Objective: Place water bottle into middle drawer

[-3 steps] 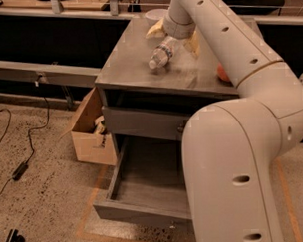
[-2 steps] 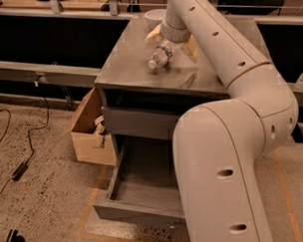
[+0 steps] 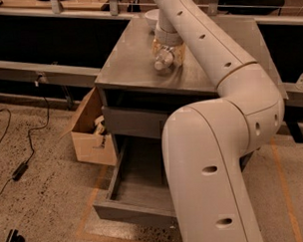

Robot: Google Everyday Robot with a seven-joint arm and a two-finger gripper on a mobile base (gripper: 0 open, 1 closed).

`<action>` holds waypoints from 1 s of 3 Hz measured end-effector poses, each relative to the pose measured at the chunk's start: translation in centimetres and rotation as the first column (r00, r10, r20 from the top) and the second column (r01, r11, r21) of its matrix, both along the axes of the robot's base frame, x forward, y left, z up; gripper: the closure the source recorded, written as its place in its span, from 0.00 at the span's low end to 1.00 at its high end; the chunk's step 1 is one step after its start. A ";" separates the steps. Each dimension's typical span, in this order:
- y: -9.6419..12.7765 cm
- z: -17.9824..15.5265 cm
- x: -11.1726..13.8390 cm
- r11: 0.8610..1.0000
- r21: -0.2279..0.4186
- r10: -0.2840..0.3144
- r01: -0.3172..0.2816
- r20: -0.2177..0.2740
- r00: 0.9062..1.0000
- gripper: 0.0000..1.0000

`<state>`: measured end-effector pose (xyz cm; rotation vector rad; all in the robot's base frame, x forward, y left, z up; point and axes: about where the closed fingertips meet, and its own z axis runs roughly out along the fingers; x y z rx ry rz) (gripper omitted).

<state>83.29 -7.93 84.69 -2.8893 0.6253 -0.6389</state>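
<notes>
The water bottle (image 3: 162, 60), clear with a white cap, lies on its side on the grey cabinet's top (image 3: 129, 59). My gripper (image 3: 167, 51) is down over the bottle, right around its body, with the arm reaching in from the lower right. The middle drawer (image 3: 136, 188) is pulled out low at the cabinet's front; the part of its inside that shows is bare, and my arm hides its right part. The upper grey drawer (image 3: 134, 122) is closed above it.
A white bowl (image 3: 151, 16) stands at the back of the cabinet top. An open cardboard box (image 3: 92, 132) sits on the floor left of the cabinet. A black cable (image 3: 23, 160) lies on the floor at the left.
My gripper has come down from just behind the bottle to sit over it. The bottle has turned a little on the cabinet top.
</notes>
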 end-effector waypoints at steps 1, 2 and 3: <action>-0.4 0.3 -0.9 0.998 -0.054 0.015 -0.016 -0.025 1.000 0.62; -2.8 2.3 -3.8 1.000 -0.029 0.000 -0.001 -0.031 1.000 0.85; -6.8 6.8 -8.0 0.998 0.045 -0.054 0.052 0.052 0.997 1.00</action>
